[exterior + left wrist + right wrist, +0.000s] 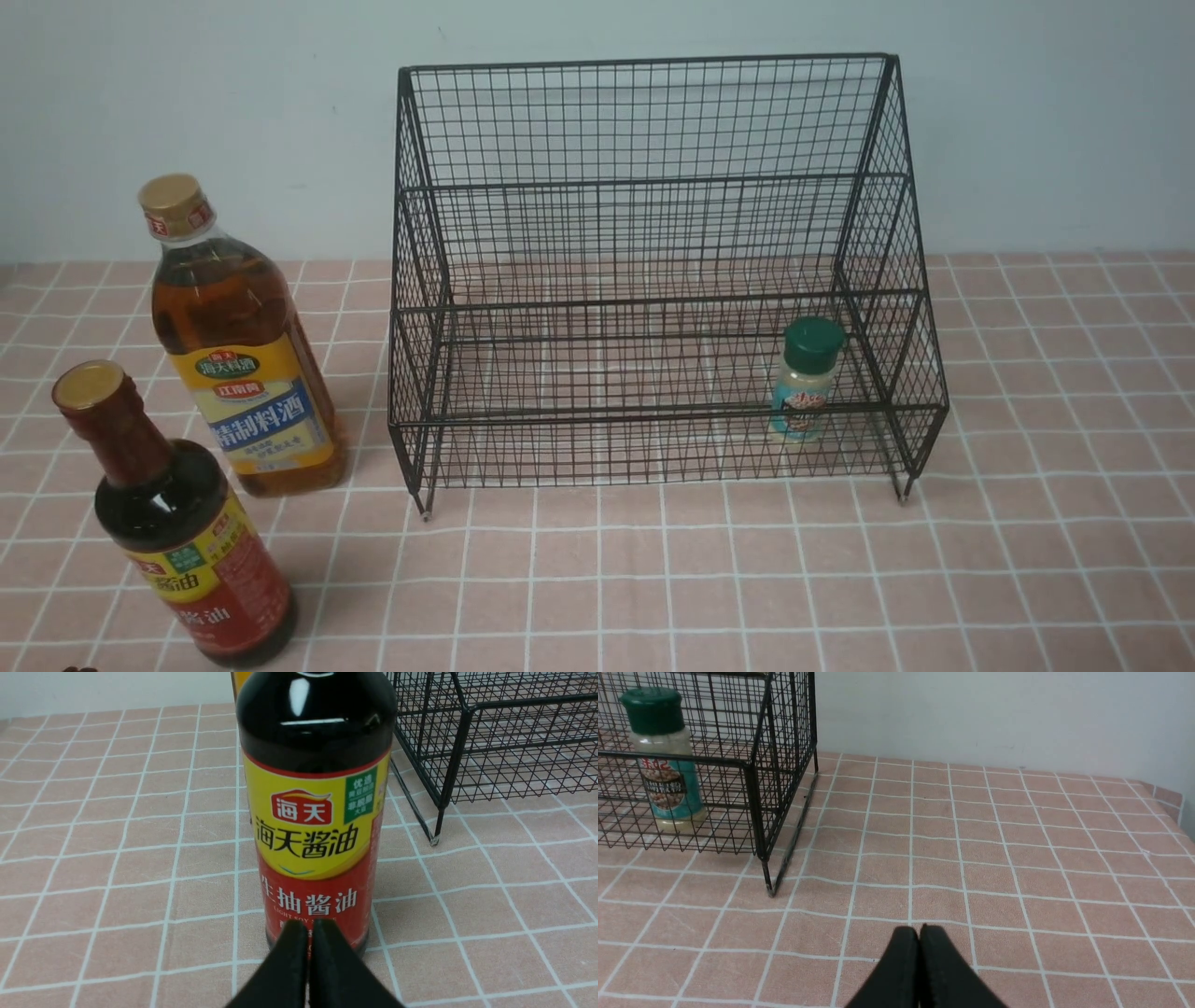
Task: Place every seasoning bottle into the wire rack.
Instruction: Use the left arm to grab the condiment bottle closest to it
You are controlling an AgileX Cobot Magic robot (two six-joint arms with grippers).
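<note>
our left hand [312, 926] is pointing its closed, empty fingertips toward the soy-sauce bottle [201, 560], and our right hand [916, 933] is likewise closing on nothing, its tips pressed together over the table [943, 896] beyond the right side of the wire rack [653, 301].

we are taking the rack as our landmark. the soy-sauce bottle is standing upright to the left of it and nearer to us, clear of its mesh. the amber bottle [257, 373] is standing upright too, left of the rack, behind the soy sauce and a little closer to the rack's side. the green-capped jar [806, 383] is already resting inside the rack, low down toward its right end, so we are judging one of three bottles placed and two remaining.

the coming move, as we are reading it, is turning on how the soy sauce is lying from the left hand: directly ahead of the fingertips, with its long axis running straight up. the left hand is clearly the nearer one; the right is waiting on the rack's far side, with the whole rack between. we are likely needing to spread the left fingers wide before going forward around the body, since closed tips could be nudging the glass and tipping it. afterward, lifting high enough over the rack's front rail is seeming important.
</note>
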